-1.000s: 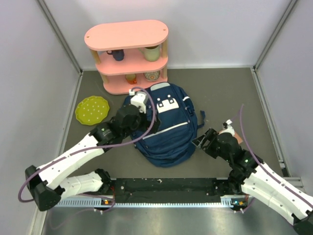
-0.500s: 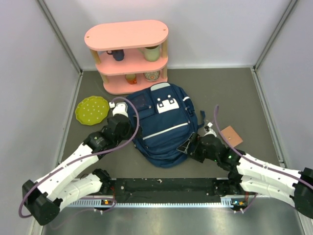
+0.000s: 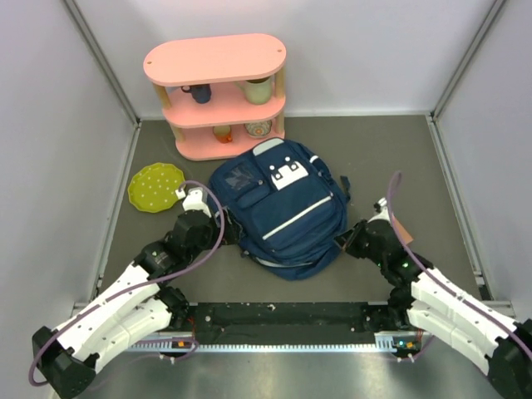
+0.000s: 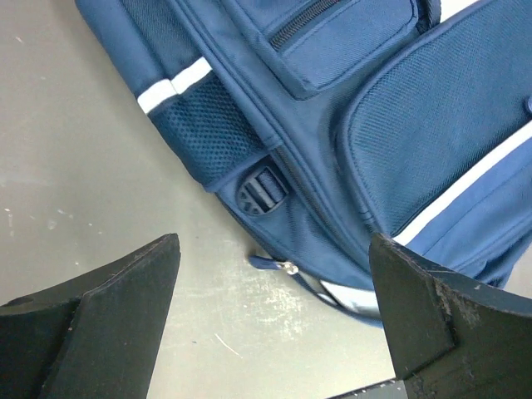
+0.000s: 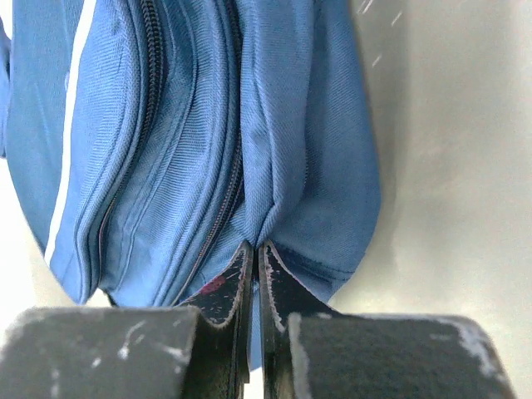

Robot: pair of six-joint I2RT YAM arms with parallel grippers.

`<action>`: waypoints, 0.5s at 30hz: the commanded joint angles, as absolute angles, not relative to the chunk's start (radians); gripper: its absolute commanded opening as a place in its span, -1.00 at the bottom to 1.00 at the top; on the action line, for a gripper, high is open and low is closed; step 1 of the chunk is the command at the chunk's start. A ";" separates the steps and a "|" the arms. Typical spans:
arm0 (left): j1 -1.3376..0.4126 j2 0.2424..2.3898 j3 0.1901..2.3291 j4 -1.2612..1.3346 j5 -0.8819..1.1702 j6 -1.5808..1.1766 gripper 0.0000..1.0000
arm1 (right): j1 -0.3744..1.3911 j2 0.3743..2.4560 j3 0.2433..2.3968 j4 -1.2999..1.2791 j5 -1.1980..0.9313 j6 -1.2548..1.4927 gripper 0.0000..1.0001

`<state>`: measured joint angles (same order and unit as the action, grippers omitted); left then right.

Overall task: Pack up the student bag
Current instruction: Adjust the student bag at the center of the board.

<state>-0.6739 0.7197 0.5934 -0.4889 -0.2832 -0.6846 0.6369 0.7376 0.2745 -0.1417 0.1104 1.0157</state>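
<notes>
The student bag, navy with a white stripe and a white buckle patch, lies flat in the middle of the table, its top toward the pink shelf. My right gripper is at the bag's right edge. In the right wrist view its jaws are shut on a fold of the bag's blue fabric beside a zipper. My left gripper hovers at the bag's lower left side, open and empty. Between its fingers I see grey table, a zipper pull and a black strap buckle on the bag.
A pink three-tier shelf holding cups stands at the back, just behind the bag. A green dotted plate lies on the table to the left. Grey walls close in both sides.
The right gripper has shut on the bag's right edge and the bag has turned and slid to the right. The left arm has drawn back toward the bag's lower left, still open.
</notes>
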 commanded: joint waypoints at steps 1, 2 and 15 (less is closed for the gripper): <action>-0.670 0.649 0.548 -0.367 -0.210 -0.725 0.97 | 0.473 0.684 0.328 -0.196 0.131 0.743 -1.00; -0.669 0.643 0.522 -0.350 -0.198 -0.729 0.97 | 0.415 0.724 0.345 -0.171 0.120 0.706 -1.00; -0.684 0.752 0.328 -0.034 -0.118 -0.804 0.97 | 0.270 0.991 0.548 -0.114 -0.149 0.629 0.43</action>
<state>-0.6781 0.7399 0.3717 -0.2077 -0.1436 -0.7654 0.2646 1.1305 0.5426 -0.1814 -0.0742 0.6373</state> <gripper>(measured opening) 0.987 0.449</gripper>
